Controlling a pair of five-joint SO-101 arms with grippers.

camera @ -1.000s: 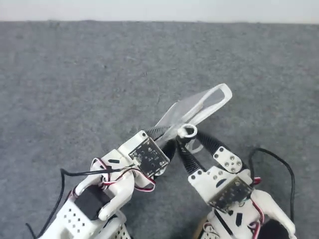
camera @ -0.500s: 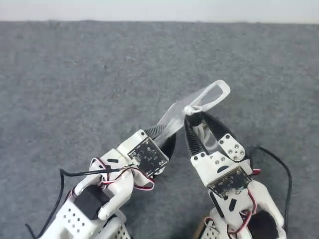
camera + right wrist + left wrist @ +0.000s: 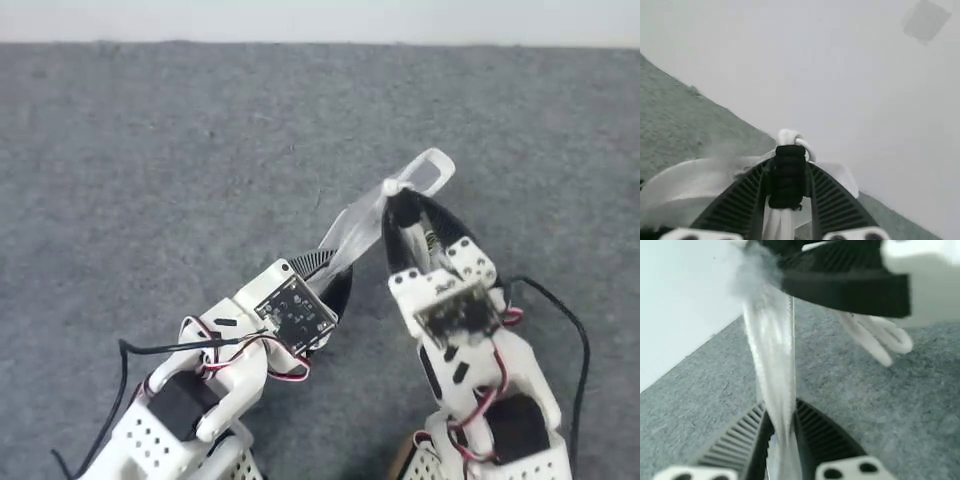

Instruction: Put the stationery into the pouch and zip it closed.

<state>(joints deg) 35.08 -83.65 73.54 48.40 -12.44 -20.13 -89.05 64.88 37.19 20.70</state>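
Above the grey desk [image 3: 150,150], the pouch [image 3: 360,222] is held stretched between both arms; left fingers [image 3: 742,435] clamped on its near end; right fingers [image 3: 832,200] pinching the zipper pull [image 3: 786,175] near its far end.

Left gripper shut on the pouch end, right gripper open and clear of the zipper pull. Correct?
Not quite. The right gripper is not open or clear: the right wrist view shows it shut on the black zipper pull. The rest stands: the left gripper is shut on the end of the pouch.
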